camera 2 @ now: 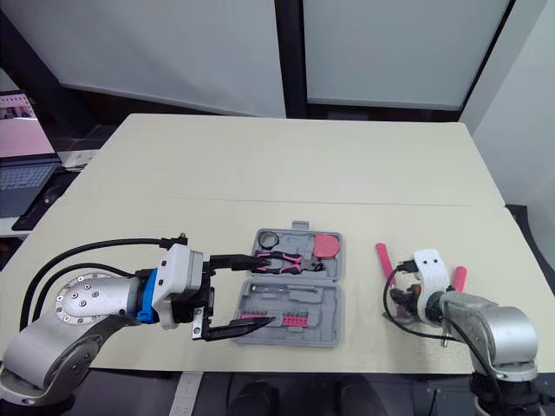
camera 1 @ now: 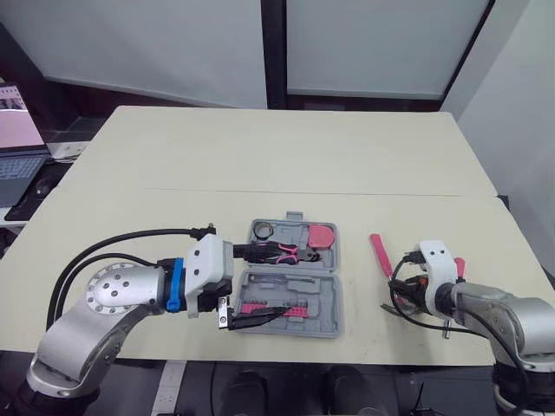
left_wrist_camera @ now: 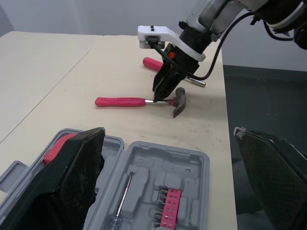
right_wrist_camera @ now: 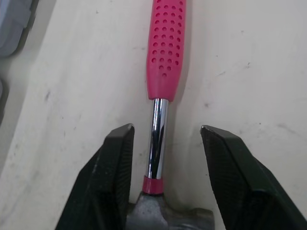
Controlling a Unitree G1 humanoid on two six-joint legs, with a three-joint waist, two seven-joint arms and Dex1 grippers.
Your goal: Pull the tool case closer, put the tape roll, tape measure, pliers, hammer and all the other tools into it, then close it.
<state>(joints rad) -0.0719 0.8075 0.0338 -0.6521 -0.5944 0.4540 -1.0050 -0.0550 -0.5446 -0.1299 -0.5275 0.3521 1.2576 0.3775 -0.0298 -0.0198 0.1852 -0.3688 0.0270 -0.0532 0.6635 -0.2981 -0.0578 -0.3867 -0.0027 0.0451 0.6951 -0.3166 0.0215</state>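
Observation:
The grey tool case (camera 1: 334, 325) lies open near the table's front edge. A tape roll (camera 1: 263, 230), black-and-pink pliers (camera 1: 284, 253) and a pink tape measure (camera 1: 322, 235) lie in its far half, and pink bits (camera 1: 270, 308) in its near half. My left gripper (camera 1: 270, 282) is open, its fingers spread over the case's left side. To the right of the case lies the pink-handled hammer (camera 1: 380, 254). My right gripper (right_wrist_camera: 165, 167) is open and straddles the hammer's steel shaft (right_wrist_camera: 156, 139) just beside the head, with gaps on both sides.
A second pink-handled tool (camera 1: 458, 266) with a thin metal shaft lies just right of my right gripper. A laptop (camera 1: 17, 147) sits off the table's far left. The table's right edge runs close to the right arm.

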